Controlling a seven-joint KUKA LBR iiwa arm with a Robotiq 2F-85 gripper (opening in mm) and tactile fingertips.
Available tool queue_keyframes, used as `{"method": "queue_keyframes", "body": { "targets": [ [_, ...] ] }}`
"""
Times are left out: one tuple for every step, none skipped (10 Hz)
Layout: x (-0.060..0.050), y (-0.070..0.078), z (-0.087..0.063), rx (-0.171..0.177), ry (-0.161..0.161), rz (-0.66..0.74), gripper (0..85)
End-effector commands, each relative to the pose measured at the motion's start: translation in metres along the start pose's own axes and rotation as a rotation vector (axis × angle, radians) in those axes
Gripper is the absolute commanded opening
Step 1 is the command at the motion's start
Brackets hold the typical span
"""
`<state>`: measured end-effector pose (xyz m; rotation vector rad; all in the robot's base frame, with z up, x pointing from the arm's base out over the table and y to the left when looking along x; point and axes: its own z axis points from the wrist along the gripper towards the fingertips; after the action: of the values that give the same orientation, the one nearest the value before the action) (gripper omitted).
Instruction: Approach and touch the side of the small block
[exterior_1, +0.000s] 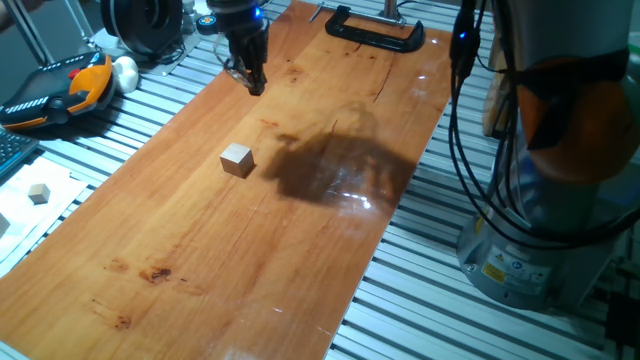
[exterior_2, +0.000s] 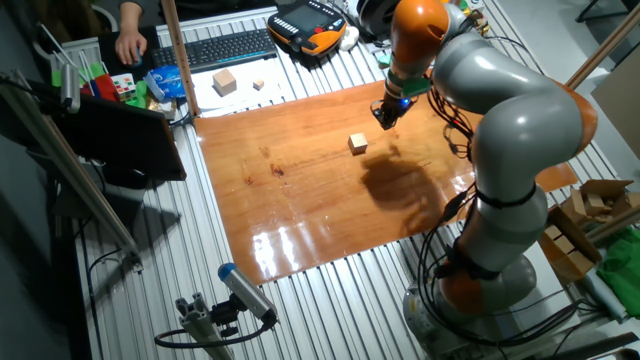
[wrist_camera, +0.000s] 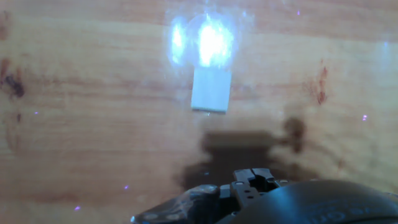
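The small block (exterior_1: 237, 159) is a light-tan wooden cube that sits alone on the wooden board (exterior_1: 200, 260). It also shows in the other fixed view (exterior_2: 358, 145) and in the hand view (wrist_camera: 211, 90), under a bright glare spot. My gripper (exterior_1: 254, 84) hangs above the board's far end, well apart from the block, and touches nothing. Its fingers look pressed together and hold nothing. It also shows in the other fixed view (exterior_2: 385, 119) and, at the bottom edge, in the hand view (wrist_camera: 252, 178).
A black clamp (exterior_1: 375, 30) grips the board's far edge. An orange and black pendant (exterior_1: 60, 90) and a smaller pale cube (exterior_1: 39, 193) lie off the board to the left. The arm's base (exterior_1: 540, 230) stands to the right. A keyboard (exterior_2: 230, 47) lies beyond.
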<state>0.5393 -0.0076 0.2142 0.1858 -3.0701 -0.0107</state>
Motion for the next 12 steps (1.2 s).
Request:
{"method": "queue_keyframes", "body": {
  "targets": [
    [-0.007, -0.005, 0.009, 0.001, -0.011, -0.010, 0.7],
    [-0.013, -0.011, 0.020, 0.001, -0.017, -0.024, 0.7],
    [-0.019, -0.018, 0.030, -0.011, -0.022, -0.037, 0.7],
    [-0.025, -0.024, 0.040, -0.019, -0.027, -0.050, 0.7],
    [-0.029, -0.027, 0.047, -0.024, -0.029, -0.058, 0.7],
    [-0.033, -0.028, 0.056, -0.028, -0.031, -0.069, 0.7],
    [-0.036, -0.027, 0.065, -0.030, -0.036, -0.073, 0.7],
    [-0.040, -0.026, 0.076, -0.018, -0.041, -0.082, 0.7],
    [-0.042, -0.027, 0.084, -0.033, -0.043, -0.089, 0.7],
    [-0.046, -0.029, 0.091, -0.042, -0.045, -0.095, 0.7],
    [-0.048, -0.029, 0.097, -0.044, -0.045, -0.097, 0.7],
    [-0.051, -0.029, 0.103, -0.049, -0.049, -0.099, 0.7]
  ]
}}
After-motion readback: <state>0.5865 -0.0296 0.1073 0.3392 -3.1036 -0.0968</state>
